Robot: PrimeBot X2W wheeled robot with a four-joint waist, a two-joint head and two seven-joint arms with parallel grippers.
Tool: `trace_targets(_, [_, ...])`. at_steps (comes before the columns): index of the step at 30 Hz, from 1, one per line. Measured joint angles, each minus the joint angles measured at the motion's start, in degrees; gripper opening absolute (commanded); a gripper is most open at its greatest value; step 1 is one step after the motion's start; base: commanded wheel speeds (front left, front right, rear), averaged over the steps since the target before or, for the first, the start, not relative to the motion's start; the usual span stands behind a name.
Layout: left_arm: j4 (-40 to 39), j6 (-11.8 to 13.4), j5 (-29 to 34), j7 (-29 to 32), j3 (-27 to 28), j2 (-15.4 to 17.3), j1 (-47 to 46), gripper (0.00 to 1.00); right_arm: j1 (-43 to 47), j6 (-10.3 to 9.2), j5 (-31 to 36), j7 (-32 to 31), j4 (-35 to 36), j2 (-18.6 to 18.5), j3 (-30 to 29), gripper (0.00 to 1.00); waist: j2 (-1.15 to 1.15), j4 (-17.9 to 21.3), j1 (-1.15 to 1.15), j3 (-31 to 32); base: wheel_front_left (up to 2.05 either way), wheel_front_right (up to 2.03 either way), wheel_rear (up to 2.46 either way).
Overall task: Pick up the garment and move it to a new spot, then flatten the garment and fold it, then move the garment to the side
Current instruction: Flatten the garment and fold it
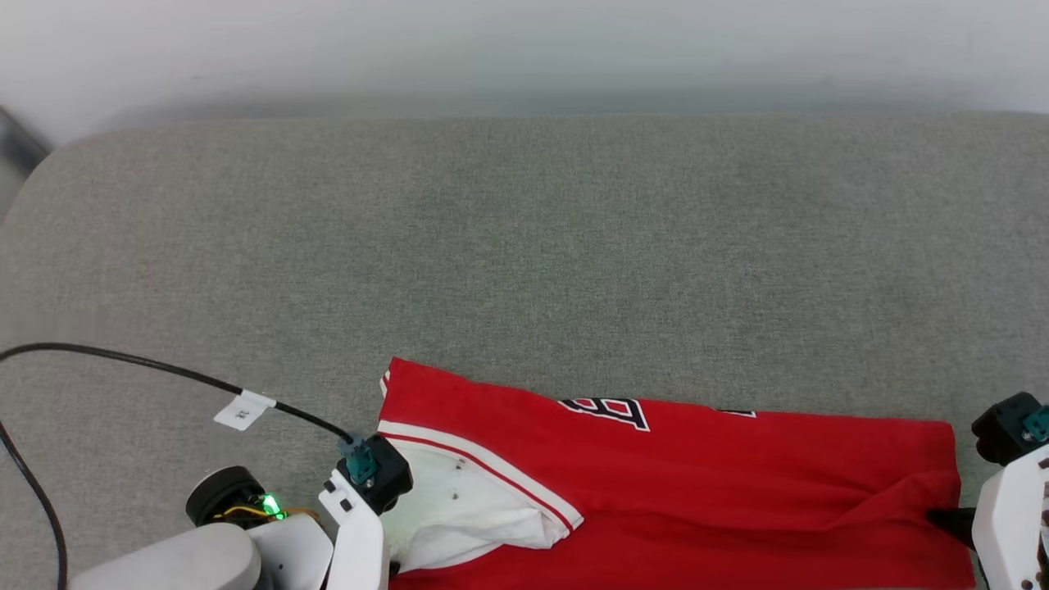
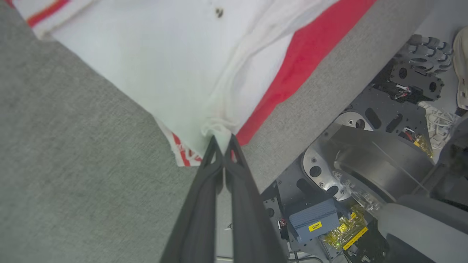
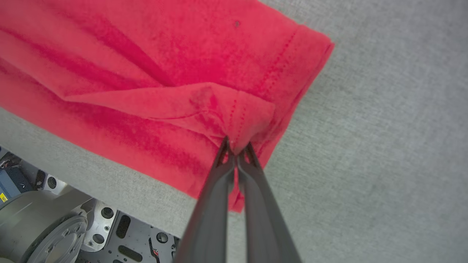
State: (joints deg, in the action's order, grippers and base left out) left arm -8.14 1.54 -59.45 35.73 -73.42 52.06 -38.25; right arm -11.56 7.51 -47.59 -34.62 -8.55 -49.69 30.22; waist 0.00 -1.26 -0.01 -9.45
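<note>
The garment (image 1: 697,483), a red T-shirt with a white sleeve and black lettering partly showing, lies folded along the near edge of the grey table (image 1: 524,246). In the left wrist view my left gripper (image 2: 223,140) is shut on a bunched bit of the white sleeve (image 2: 164,65), near the striped seam. In the right wrist view my right gripper (image 3: 236,144) is shut on a pinched fold of the red hem (image 3: 234,109) at the garment's right end. The head view has my left wrist at the lower left and my right gripper (image 1: 951,520) at the lower right.
A black cable (image 1: 164,369) with a white tag runs across the table's left side to my left wrist. The robot's base (image 2: 365,164) with metal plates and wiring lies just below the table's near edge. A wide stretch of grey cloth lies beyond the garment.
</note>
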Motion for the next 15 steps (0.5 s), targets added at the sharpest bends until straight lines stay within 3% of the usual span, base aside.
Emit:
trace_targets(2, [1.36,0.08,0.32,-0.93,-0.04,-0.77,0.69,0.04,-0.02,0.0,0.29,1.04,-1.05,0.65,0.32,0.0,0.0,0.02,0.0,-0.5,0.0,0.0,0.0])
trace_targets(3, [1.92,0.18,0.56,-1.64,0.0,-0.96,0.77,0.48,-0.05,0.0,0.33,1.71,-1.6,1.05,0.26,0.0,0.0,0.05,0.0,-0.61,0.0,0.0,0.0])
trace_targets(4, [2.47,0.34,0.87,-2.46,0.15,-1.14,0.8,1.0,-0.14,-0.01,0.37,2.45,-2.14,1.42,0.15,0.3,0.0,0.09,0.0,-0.61,0.0,0.0,0.0])
trace_targets(5, [2.89,0.49,1.26,-3.52,0.46,-1.25,0.8,1.0,-0.14,0.0,0.6,3.11,-2.54,1.64,-0.02,1.0,0.0,0.1,0.0,-0.48,0.0,0.0,0.0])
trace_targets(11, [2.72,2.6,4.34,-12.73,3.45,-1.26,1.41,1.0,0.25,-0.01,1.48,8.79,-1.35,1.2,-3.6,1.0,0.0,-0.08,0.0,1.8,0.0,0.0,0.0])
trace_targets(15, [2.61,7.22,7.56,-23.24,6.89,-1.25,3.03,1.0,2.66,0.0,1.52,12.27,1.3,0.18,-8.67,1.0,0.0,-0.22,0.0,3.31,0.0,0.0,0.0])
